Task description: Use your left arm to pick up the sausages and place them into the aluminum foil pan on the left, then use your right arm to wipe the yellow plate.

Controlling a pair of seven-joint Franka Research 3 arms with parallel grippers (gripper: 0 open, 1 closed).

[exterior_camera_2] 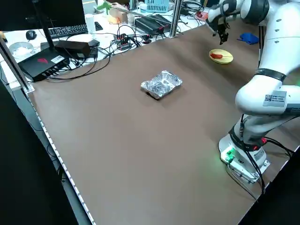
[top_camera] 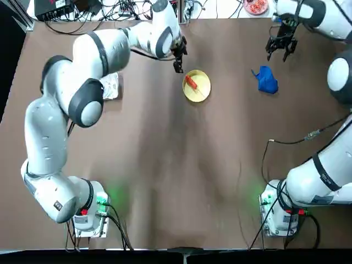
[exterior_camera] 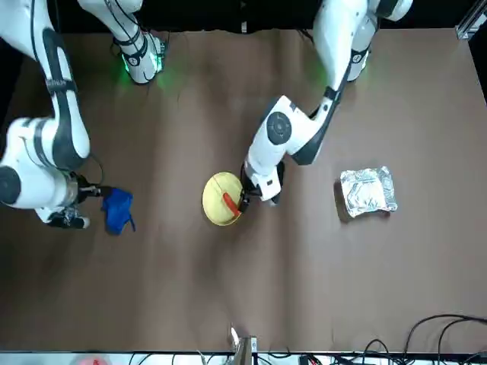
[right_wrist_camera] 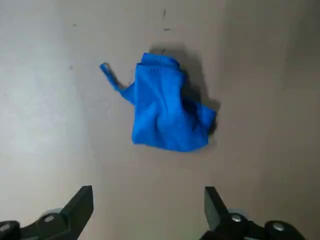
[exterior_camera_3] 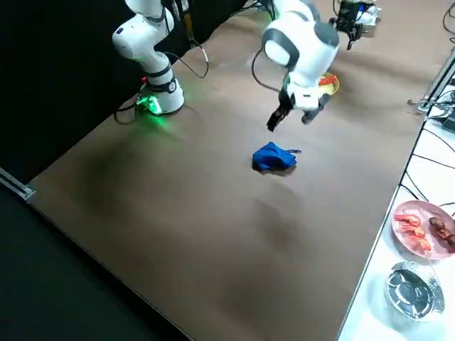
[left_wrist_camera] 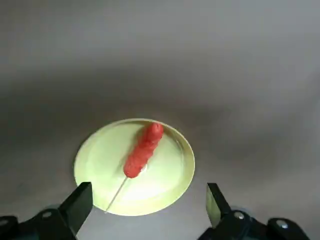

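Nothing of the task is finished yet, judging from how things lie. The sausage [left_wrist_camera: 143, 149] lies on the yellow plate [left_wrist_camera: 165, 185], roughly across its middle, and the plate serves as the landmark here. The aluminum foil pan [exterior_camera: 368, 192] sits on the brown desk [top_camera: 176, 181] well apart from the plate, on the left arm's side, and in the left side view it looks crumpled, with no sausage visible in it.

The left end effector [top_camera: 179, 58] hangs just beside the plate, off the rim on the pan's side in the top view and raised above the desk. Its fingers [left_wrist_camera: 80, 202] stand wide apart and hold nothing; the left wrist view looks down past them at the sausage and plate. This reads as the approach before the first grasp: the end effector has to come over the sausage, descend, close, and carry it across to the pan.

The blue cloth [right_wrist_camera: 167, 112] lies bunched on the desk well apart from the plate, on the right arm's side. The right end effector [top_camera: 282, 47] hovers near the cloth, wide open and empty. Wiping the plate is wholly ahead, and the cloth is not yet picked up.
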